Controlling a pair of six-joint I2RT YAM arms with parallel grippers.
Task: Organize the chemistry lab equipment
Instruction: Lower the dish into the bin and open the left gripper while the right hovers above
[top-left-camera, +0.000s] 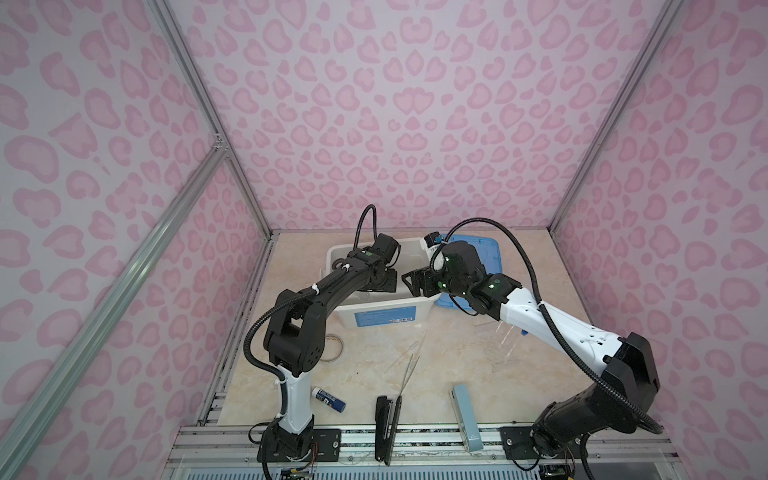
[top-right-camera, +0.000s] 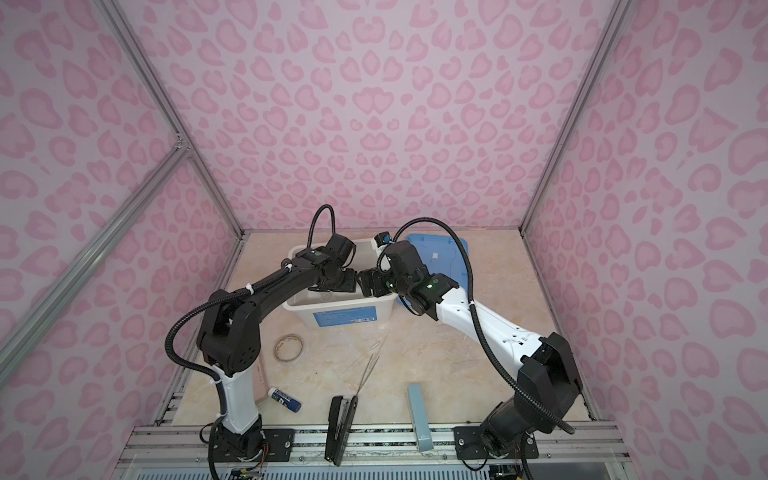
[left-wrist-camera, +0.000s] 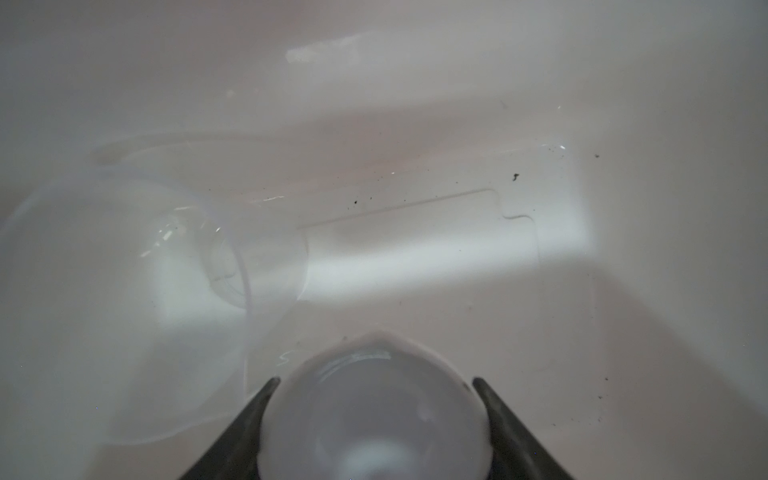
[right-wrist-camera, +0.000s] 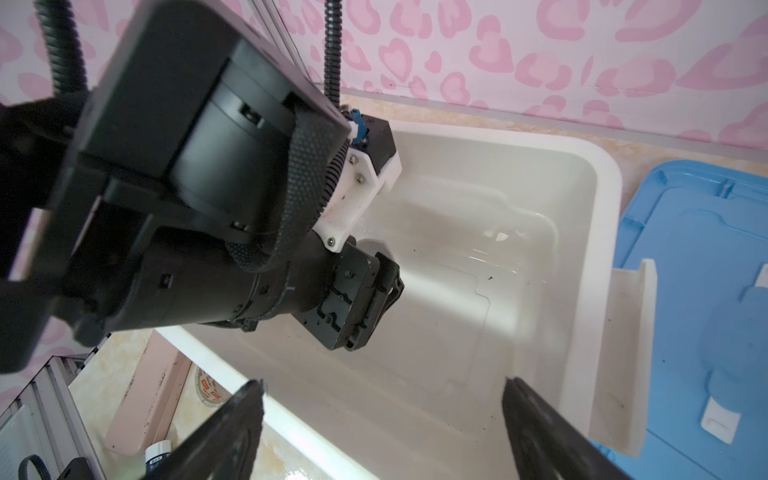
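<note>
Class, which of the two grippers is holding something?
The left gripper: it clamps a small white dish down inside the white bin. The right gripper is open and empty.

Beige table (top-left-camera: 478, 374): bin (top-left-camera: 345, 318), lid (top-left-camera: 486, 249), thin rod (top-left-camera: 407, 374)

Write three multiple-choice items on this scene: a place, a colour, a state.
1. Where is the left tool relative to the white plastic bin? A in front of it; B inside it; C beyond its far rim.
2. What colour is the flat plastic lid lying beside the bin? A red; B green; C blue.
3. How is the right tool? A open, empty; B shut, empty; C shut on the bin's rim.
1 B: the left wrist view shows it gripping a small white round dish above the bin's floor. 2 C: blue in both top views. 3 A: its jaws stand wide apart, nothing between.
</note>
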